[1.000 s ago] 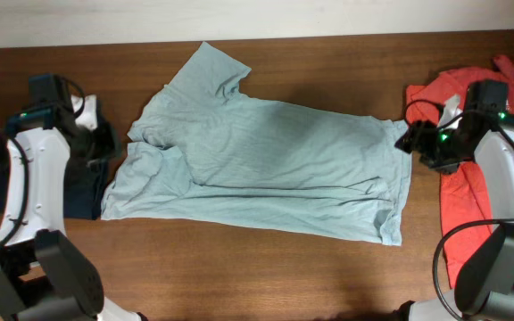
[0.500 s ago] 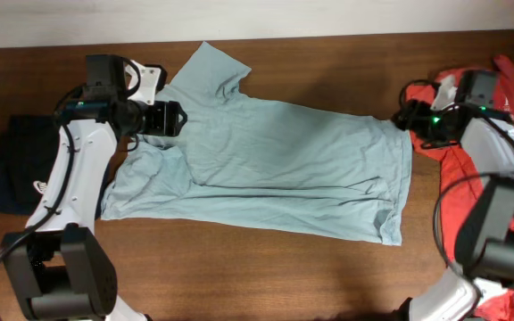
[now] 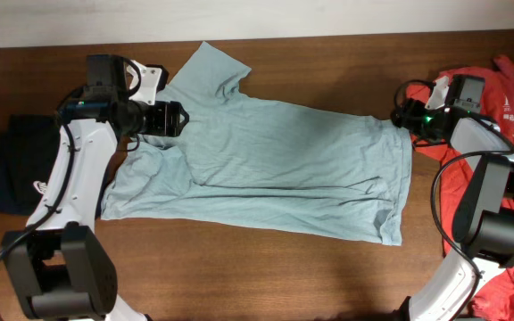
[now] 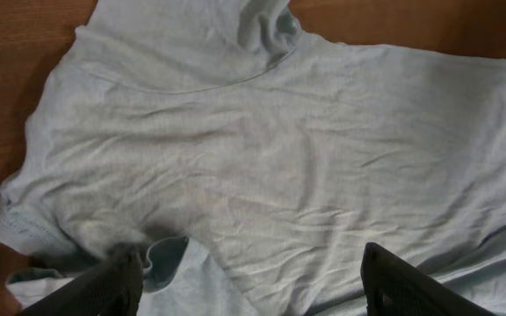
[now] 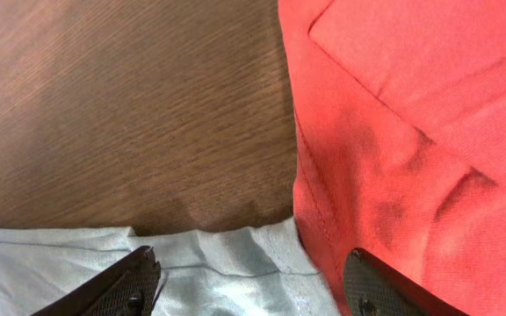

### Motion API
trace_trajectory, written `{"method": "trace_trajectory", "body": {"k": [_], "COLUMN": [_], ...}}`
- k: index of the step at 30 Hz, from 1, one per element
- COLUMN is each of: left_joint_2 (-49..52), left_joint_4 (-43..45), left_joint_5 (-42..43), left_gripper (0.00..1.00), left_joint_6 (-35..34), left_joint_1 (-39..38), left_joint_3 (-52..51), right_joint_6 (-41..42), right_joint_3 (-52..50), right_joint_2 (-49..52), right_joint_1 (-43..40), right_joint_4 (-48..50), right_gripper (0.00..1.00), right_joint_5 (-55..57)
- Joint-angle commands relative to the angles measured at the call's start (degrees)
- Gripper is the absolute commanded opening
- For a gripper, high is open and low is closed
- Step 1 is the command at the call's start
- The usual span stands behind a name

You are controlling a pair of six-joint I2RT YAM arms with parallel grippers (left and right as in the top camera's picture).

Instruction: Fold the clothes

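Left gripper [image 4: 253,291] swung over grey-blue T-shirt [image 3: 275,160] — fingers wide; right gripper [image 5: 249,290] wide too.

Garments: 3.
- pale grey-blue short-sleeved cotton T-shirt [image 3: 266,165]: 1
- orange-red cotton T-shirt [image 5: 411,132]: 1
- dark navy folded garment [image 3: 16,165]: 1

Robot arms, white and black: 2, a left arm [image 3: 70,178] and a right arm [image 3: 484,143].

Grippers: 2, a left gripper [image 4: 253,285] and a right gripper [image 5: 249,281].

Black fingers [image 4: 112,285]: 2 per gripper, 4 total.

Brown wooden table [image 3: 239,276]: 1.
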Motion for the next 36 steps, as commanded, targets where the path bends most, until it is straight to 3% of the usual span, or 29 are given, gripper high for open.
{"method": "trace_trajectory", "body": {"k": [1,9,18,22,28,29,31,32,36], "left_joint_2": [0.92,0.92,0.92,0.92,0.92,0.92,0.92,0.92,0.92], "left_joint_4": [0.22,0.22,0.17,0.17,0.15,0.15,0.15,0.15,0.11], "left_joint_5": [0.81,0.79,0.76,0.76,0.76,0.76,0.74,0.74,0.76], "left_gripper": [0.79,0.79,0.8,0.8,0.8,0.8,0.8,0.8,0.8], "left_joint_6": [1.11,1.14,1.14,1.14,1.14,1.14,1.14,1.14,1.14], "left_joint_1": [0.09,0.09,0.09,0.09,0.09,0.09,0.09,0.09,0.09], "left_joint_3": [0.24,0.24,0.24,0.24,0.24,0.24,0.24,0.24,0.24], "right_joint_6": [0.48,0.92,0.87,0.87,0.0,0.0,0.0,-0.02,-0.02], "right_joint_3": [0.48,0.55,0.57,0.57,0.57,0.55,0.5,0.48,0.46], "right_joint_2": [2.05,3.23,-2.6,-5.88,-11.37,-11.5,-10.84,-10.29,-6.4], "right_joint_1": [-0.2,-0.15,-0.37,-0.37,-0.37,-0.37,-0.35,-0.26,-0.22], "right_joint_4": [0.07,-0.52,-2.27,-5.99,-11.52,-11.45,-10.95,-10.91,-9.42], "right_gripper": [0.64,0.24,0.17,0.04,0.05,0.09,0.35,0.41,0.5], "right_joint_5": [0.33,-5.68,-7.5,-7.87,-4.9,-4.02,-0.76,0.17,2.19]}}
